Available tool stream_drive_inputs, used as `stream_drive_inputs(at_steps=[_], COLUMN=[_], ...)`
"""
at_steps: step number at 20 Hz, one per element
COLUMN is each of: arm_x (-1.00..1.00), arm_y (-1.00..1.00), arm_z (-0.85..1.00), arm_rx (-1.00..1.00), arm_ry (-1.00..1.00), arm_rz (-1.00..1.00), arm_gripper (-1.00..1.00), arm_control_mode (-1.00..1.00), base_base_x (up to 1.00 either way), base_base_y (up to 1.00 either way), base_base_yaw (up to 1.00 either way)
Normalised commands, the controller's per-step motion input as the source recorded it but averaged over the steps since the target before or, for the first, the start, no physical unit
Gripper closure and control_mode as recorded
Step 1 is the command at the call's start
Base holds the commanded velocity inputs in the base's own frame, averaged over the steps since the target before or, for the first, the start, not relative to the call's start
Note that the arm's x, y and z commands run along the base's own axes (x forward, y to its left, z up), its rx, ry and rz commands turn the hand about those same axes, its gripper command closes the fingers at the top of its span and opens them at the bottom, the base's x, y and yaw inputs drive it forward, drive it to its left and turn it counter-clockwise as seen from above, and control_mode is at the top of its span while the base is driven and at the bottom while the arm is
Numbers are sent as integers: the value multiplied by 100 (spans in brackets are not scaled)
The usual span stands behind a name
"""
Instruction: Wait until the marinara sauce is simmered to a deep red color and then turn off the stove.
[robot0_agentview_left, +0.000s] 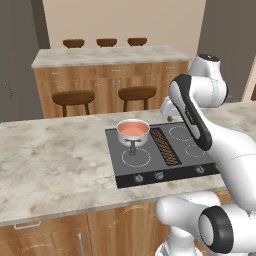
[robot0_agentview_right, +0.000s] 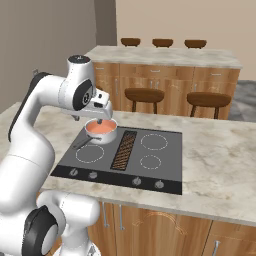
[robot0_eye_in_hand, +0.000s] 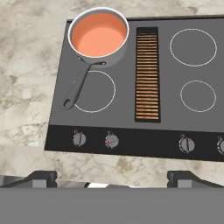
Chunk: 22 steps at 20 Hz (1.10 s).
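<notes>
Item: marinara sauce (robot0_eye_in_hand: 99, 34), pale orange-pink (not deep red), in saucepan (robot0_eye_in_hand: 114, 56) on stove (robot0_eye_in_hand: 168, 118) rear-left burner. Gripper (robot0_eye_in_hand: 112, 177) released, empty, above knobs (robot0_eye_in_hand: 112, 141). Advice: wait; identify matching knob.

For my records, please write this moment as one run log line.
sauce: pale orange | pan: rear left burner | gripper: open, above knobs | stove: untouched

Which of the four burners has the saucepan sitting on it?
The rear left burner: the saucepan of orange-pink marinara sauce covers it, its handle reaching over the front left ring. The other three rings are bare.
</notes>
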Motion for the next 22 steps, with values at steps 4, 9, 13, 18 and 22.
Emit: stream_drive_inputs(at_steps=[4, 9, 13, 18, 22], arm_x=[0, 0, 0, 0, 0], arm_y=[0, 0, 0, 0, 0], arm_z=[0, 0, 0, 0, 0], arm_rx=[0, 0, 0, 0, 0], arm_ry=[0, 0, 0, 0, 0], arm_rz=[0, 0, 0, 0, 0], arm_gripper=[-100, -100, -100, -100, -100], arm_control_mode=[-100, -100, -100, -100, -100], base_base_x=[0, 0, 0, 0, 0], base_base_y=[0, 0, 0, 0, 0], base_base_yaw=[0, 0, 0, 0, 0])
